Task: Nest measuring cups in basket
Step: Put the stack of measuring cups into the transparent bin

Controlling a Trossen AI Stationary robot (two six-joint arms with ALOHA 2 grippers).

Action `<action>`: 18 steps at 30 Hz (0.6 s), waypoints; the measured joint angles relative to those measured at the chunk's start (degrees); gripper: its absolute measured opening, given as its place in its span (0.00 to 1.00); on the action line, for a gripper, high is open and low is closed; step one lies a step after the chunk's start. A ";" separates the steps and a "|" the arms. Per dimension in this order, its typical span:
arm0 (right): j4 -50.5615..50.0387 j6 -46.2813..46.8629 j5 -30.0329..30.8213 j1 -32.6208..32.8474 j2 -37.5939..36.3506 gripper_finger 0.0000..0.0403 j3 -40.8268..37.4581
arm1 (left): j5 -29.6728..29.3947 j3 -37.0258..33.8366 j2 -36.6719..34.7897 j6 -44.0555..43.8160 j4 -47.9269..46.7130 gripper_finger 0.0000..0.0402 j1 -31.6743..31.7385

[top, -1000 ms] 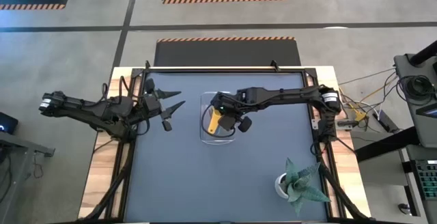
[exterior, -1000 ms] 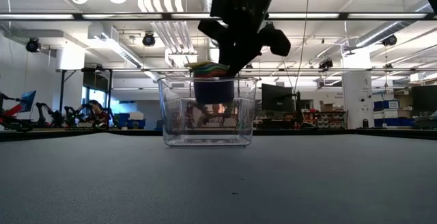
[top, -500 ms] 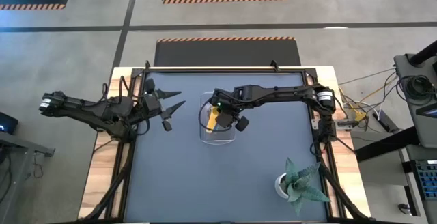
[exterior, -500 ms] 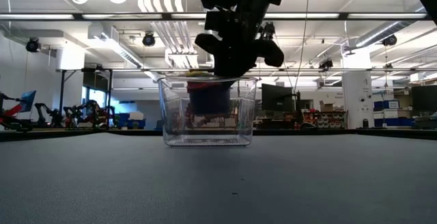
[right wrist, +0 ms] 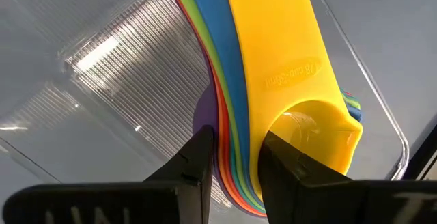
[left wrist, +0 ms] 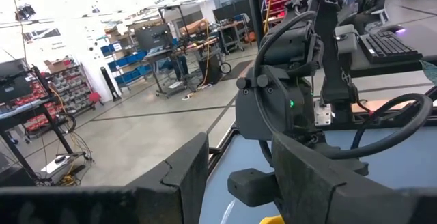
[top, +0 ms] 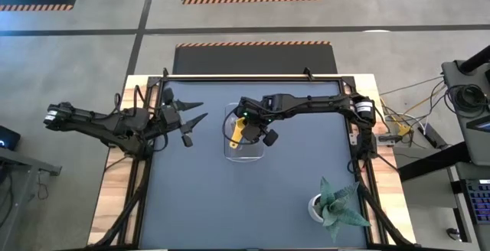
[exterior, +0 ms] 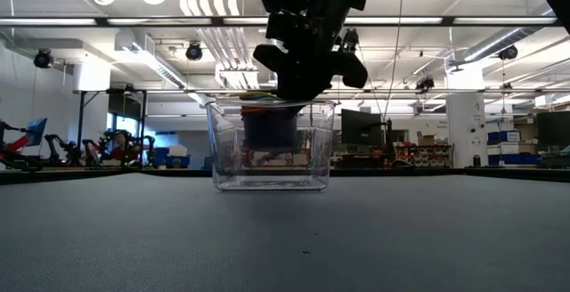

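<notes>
So the nested measuring cups (right wrist: 273, 80) are now down inside the basket (top: 230, 153): a second ago the stack rode at the rim in the low view, now its base sits well below the rim and the coloured edges are about level with it. The yellow cup is on top, with blue, green, red and purple handles fanned under it.

The right hand (top: 243, 122) has dropped with the stack and is pinching the walls of the nested cups between its fingers (right wrist: 198, 159), so nothing is released yet. I can't tell from the low view whether the stack's base touches the basket floor; it looks slightly clear of it.

To me that means placement is nearly done: you've got a little more descent, then let go.

The left hand (top: 191, 112) is parked with its fingers spread and empty, well to the left of the basket.

A white pot with a green plant (top: 334, 203) stands at the near right of the surface (top: 199, 205), well apart from everything. Only the basket walls are close to the right hand, so mind them on exit.
</notes>
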 joint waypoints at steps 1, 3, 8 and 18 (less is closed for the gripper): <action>-0.02 -0.20 0.02 0.00 0.00 0.19 0.00 | 0.00 0.00 0.00 0.00 0.02 0.36 0.00; 0.10 -0.68 0.02 -0.01 0.00 0.19 0.00 | 0.00 0.00 0.00 -0.02 0.02 0.36 0.00; 1.04 -1.18 0.02 -0.09 0.33 0.19 0.00 | 0.00 0.00 0.00 0.00 0.04 0.36 0.00; 1.12 -1.64 1.94 -0.09 4.53 0.19 0.00 | 0.00 0.00 0.00 0.00 0.04 0.36 0.00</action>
